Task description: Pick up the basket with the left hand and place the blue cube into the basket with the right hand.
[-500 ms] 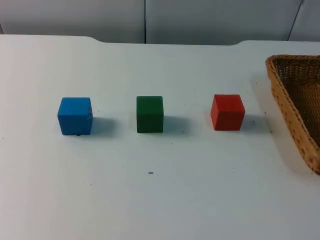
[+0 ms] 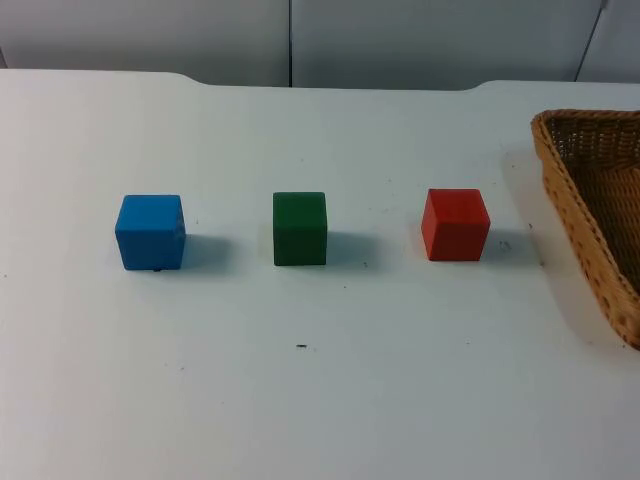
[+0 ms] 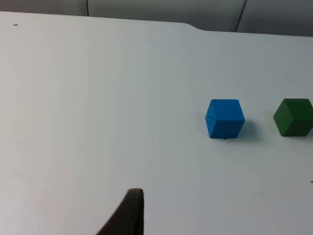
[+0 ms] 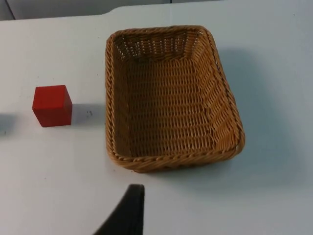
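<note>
Nothing moved since earlier, white table point(image 2: 320, 400), grey partition point(image 2: 290, 40) behind, claws' state unclear

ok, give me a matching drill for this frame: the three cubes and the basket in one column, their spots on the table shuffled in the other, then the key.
Things:
1. blue cube
2. green cube
3. red cube
4. basket

Places, as the top view shows them:
A. middle of the cube row
B. far right edge of the table, empty inside
C. left end of the cube row
D. right end of the cube row, nearest the basket

Pairs: 1-C, 2-A, 3-D, 4-B
</note>
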{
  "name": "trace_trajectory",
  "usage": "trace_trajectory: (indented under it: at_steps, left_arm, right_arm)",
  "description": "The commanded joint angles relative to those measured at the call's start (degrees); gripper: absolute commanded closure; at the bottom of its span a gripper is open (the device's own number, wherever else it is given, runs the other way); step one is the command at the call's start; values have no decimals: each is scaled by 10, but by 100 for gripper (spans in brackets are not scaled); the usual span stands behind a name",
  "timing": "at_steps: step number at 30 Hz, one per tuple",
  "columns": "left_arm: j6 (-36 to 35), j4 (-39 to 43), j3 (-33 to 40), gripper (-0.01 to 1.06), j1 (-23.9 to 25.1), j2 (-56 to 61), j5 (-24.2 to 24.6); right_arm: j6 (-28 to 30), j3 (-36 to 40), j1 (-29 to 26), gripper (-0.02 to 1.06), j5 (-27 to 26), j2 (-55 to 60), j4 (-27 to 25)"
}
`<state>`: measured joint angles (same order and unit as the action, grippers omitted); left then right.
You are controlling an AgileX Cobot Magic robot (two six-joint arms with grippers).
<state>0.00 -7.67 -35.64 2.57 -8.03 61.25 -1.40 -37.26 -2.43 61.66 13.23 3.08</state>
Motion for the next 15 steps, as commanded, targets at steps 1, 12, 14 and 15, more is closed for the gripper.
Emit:
trace_trajectory:
  at_steps: [1, 12, 14, 15]
  left_arm:
    - [0, -19, -24, 0, -4, -34, -29]
    - [84, -174, -59, 1, -4, -184, -95]
    - [116, -209, -59, 1, -4, -212, -105]
    - [140, -235, -59, 1, -4, -235, -111]
  right_arm:
    - [0, -16, -4, 1, -13, 29, -4]
    - [0, -23, -4, 1, -19, 71, -4]
    - [0, -23, -4, 1, -20, 71, -4]
    - [0, -23, -4, 1, -21, 71, -4]
